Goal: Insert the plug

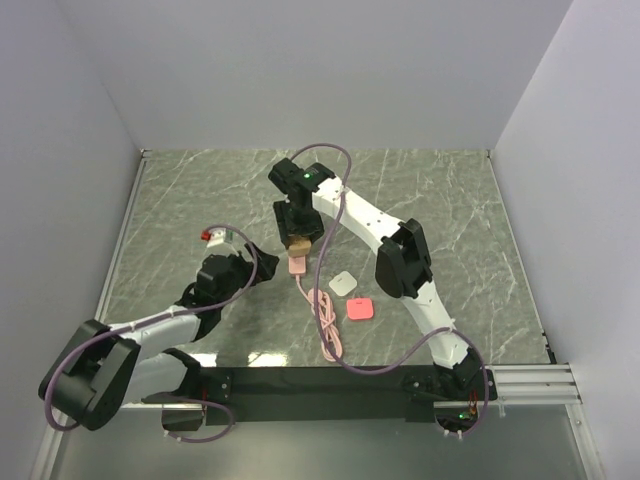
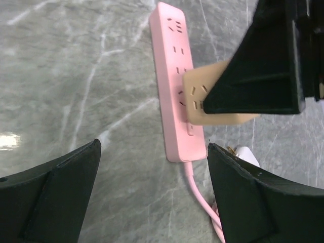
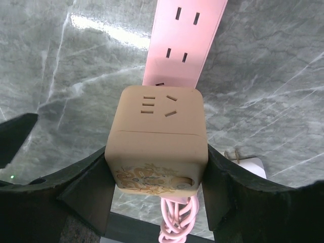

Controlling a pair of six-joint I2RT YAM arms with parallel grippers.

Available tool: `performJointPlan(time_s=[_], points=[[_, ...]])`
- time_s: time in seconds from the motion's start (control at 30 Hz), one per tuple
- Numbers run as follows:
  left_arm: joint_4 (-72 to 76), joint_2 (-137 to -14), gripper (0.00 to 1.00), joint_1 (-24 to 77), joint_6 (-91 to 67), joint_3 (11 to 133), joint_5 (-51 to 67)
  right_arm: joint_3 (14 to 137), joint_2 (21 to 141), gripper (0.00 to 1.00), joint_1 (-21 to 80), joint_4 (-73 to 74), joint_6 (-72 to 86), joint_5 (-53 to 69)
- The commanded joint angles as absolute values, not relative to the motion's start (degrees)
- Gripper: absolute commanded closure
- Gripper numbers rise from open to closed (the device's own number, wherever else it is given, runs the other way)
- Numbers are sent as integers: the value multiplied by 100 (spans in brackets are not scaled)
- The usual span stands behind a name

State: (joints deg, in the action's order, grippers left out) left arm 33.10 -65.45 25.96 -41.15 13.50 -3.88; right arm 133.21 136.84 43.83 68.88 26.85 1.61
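On the table (image 1: 450, 200), a square block (image 1: 360, 309) lies flat (coral-pink, rounded corners).

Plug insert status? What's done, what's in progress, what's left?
Done: the plug is picked up and brought to the power strip. The coral-pink block lies flat on the table beside the cord, untouched.
In hand: the right gripper clamps the tan plug against the pink power strip near its cord end; I cannot tell whether it is seated. The left gripper hangs open beside the strip.
Left: push the plug in until it is seated.
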Motion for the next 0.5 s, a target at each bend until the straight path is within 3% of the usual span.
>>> performJointPlan(time_s=[0.0, 0.47], points=[[3551, -6811, 9, 3100, -3876, 1625, -834, 13158, 13377, 100, 4254, 6240, 2417, -544], [3621, -8287, 18, 3779, -3850, 2521, -1449, 11198, 11242, 100, 4131, 5116, 2215, -914]])
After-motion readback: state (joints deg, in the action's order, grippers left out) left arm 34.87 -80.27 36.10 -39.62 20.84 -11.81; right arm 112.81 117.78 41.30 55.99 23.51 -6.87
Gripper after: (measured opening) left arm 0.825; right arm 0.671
